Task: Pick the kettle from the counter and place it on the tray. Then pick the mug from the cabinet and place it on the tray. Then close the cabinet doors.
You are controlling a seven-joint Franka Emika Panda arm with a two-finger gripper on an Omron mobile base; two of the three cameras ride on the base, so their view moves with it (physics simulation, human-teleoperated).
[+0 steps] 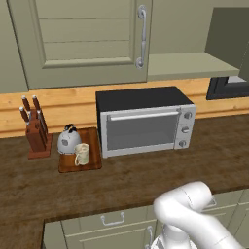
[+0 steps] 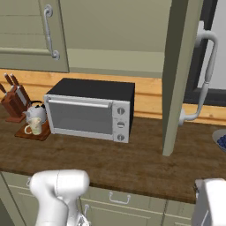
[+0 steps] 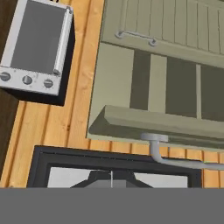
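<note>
Kettle [image 1: 69, 139] and mug [image 1: 81, 154] both sit on the tray [image 1: 93, 160], kettle far, mug near and just beside it. Tray lies on the counter [image 1: 146, 180] between knife block [image 1: 36, 131] and microwave [image 1: 146, 121]. Left cabinet door [image 1: 82, 39] closed flat. Right cabinet door [image 2: 178, 75] stands open, edge toward the base, its bar handle [image 2: 204, 75] facing right; pale shelf [image 1: 189, 65] exposed. Jaws fully closed, gripping nothing; arm [image 1: 194, 214] low at the near counter edge.
</note>
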